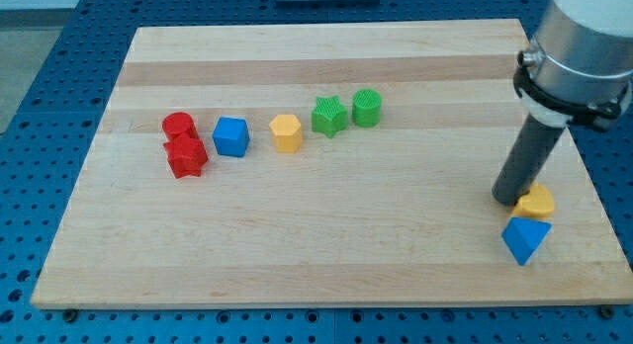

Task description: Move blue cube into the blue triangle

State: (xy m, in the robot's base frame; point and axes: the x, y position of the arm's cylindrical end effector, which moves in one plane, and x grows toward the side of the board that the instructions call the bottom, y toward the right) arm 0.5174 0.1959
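The blue cube (230, 136) sits on the wooden board at the view's left-centre, between a red pair and a yellow hexagon block. The blue triangle (524, 239) lies near the board's bottom right corner, touching a yellow block (538, 202) just above it. My tip (507, 199) rests on the board at the yellow block's left side, just above and left of the blue triangle, far to the right of the blue cube.
A red cylinder (178, 125) and a red star block (187, 156) sit left of the blue cube. A yellow hexagon block (286, 132), a green star block (329, 117) and a green cylinder (366, 108) line up to its right. The board (316, 255) ends close to the blue triangle.
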